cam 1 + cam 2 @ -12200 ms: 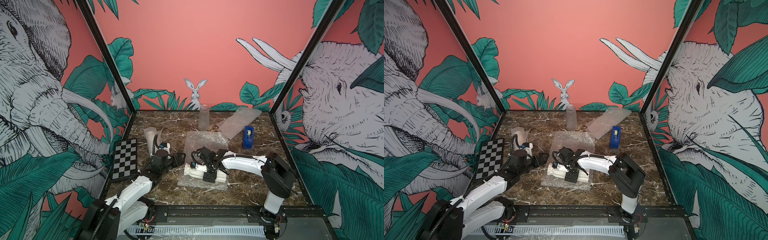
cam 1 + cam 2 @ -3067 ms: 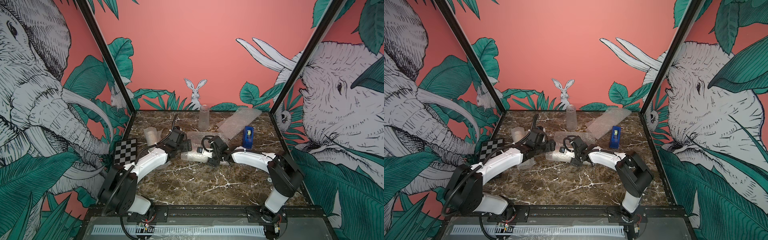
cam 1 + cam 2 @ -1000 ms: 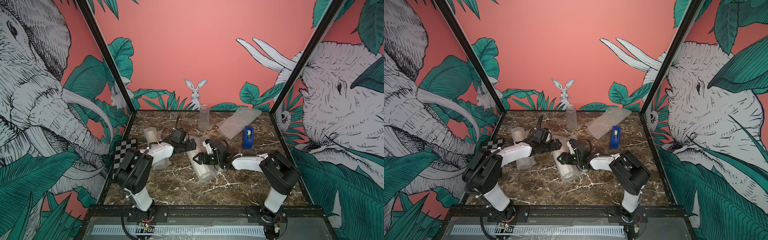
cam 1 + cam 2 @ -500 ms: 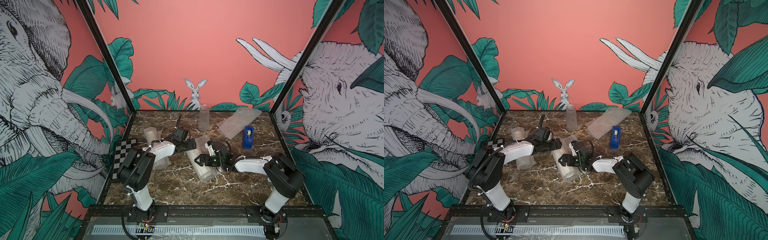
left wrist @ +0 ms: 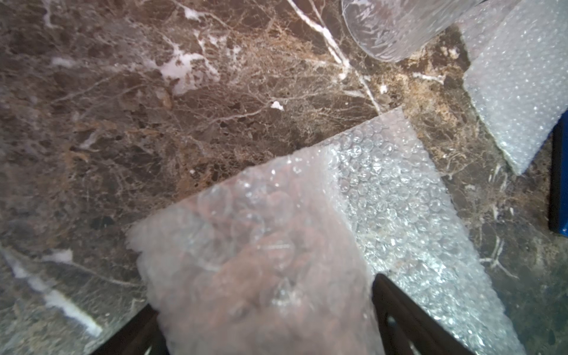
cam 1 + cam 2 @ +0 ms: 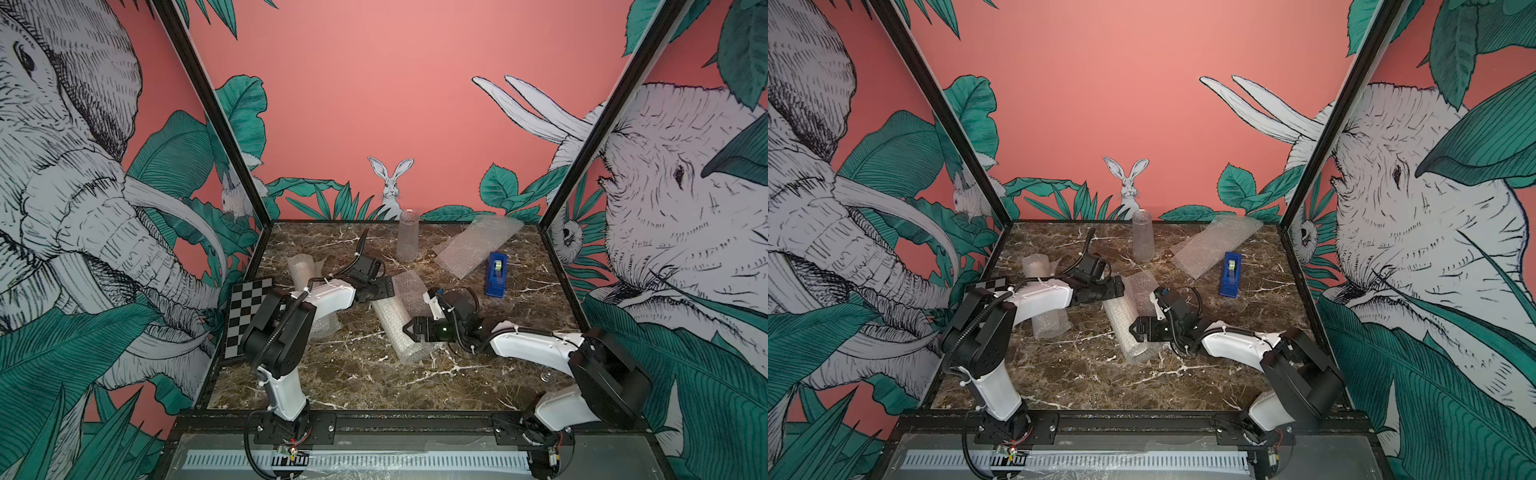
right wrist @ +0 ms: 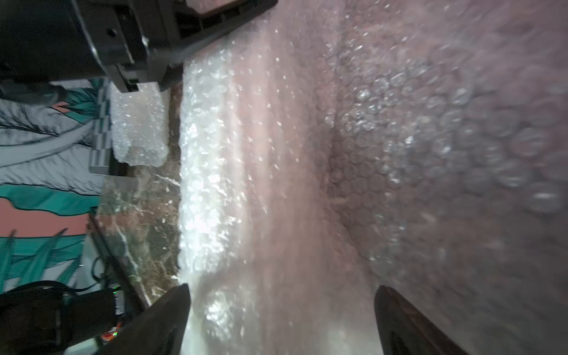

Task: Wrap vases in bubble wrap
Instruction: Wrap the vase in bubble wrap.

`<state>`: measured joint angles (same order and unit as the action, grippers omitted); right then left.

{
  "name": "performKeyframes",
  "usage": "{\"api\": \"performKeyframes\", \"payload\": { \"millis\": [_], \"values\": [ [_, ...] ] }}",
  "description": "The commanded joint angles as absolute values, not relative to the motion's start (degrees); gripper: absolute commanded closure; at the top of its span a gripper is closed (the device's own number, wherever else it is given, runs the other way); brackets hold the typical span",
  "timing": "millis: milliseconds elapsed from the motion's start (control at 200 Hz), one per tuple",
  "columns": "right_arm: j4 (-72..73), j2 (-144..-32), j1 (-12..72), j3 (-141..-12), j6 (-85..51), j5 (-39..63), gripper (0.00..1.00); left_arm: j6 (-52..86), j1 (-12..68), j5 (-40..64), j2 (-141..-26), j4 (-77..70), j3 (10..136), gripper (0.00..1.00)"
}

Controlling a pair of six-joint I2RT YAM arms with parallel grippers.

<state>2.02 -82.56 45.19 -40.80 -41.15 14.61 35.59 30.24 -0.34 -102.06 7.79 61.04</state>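
Tape dispenser (image 6: pixel 496 276) and glass vase (image 6: pixel 407 237) stand behind wrapped roll (image 6: pixel 392 328).

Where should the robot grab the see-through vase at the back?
Probably around the middle of the glass vase, jaws coming level from the front. It stands upright, slim and round, with the wall close behind and bare table in front.
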Motion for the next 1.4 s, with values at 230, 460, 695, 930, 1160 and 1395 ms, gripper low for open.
{"api": "performKeyframes", "payload": {
  "millis": [230, 460, 695, 930, 1160, 1395],
  "values": [
    [-26.04, -89.33, 60.11, -62.89, -24.14, -17.05, 0.07, 34.80, 30.67, -2.62, -104.40, 13.55, 61.93, 0.07],
    [-27.88, -96.98, 62.71, -69.12, -23.40, -19.08, 0.10, 34.80, 30.64, -2.93, -104.67, 13.84, 62.27, 0.07],
    [-27.56, -101.27, 62.87, -70.58, -23.84, -16.90, 0.16, 34.98, 30.59, -3.00, -105.05, 13.90, 62.62, 0.07],
    [-25.04, -100.99, 60.48, -66.20, -28.30, -10.99, 0.16, 35.07, 30.40, -1.60, -105.10, 14.37, 64.56, 0.06],
    [-13.24, -96.93, 56.54, -57.28, -33.47, 0.59, 0.23, 33.81, 29.95, 0.92, -103.74, 15.43, 68.29, 0.01],
    [1.57, -94.74, 51.77, -48.41, -40.35, 11.90, 0.27, 32.54, 28.80, 0.32, -100.26, 17.56, 71.07, 0.00]
  ]
}}
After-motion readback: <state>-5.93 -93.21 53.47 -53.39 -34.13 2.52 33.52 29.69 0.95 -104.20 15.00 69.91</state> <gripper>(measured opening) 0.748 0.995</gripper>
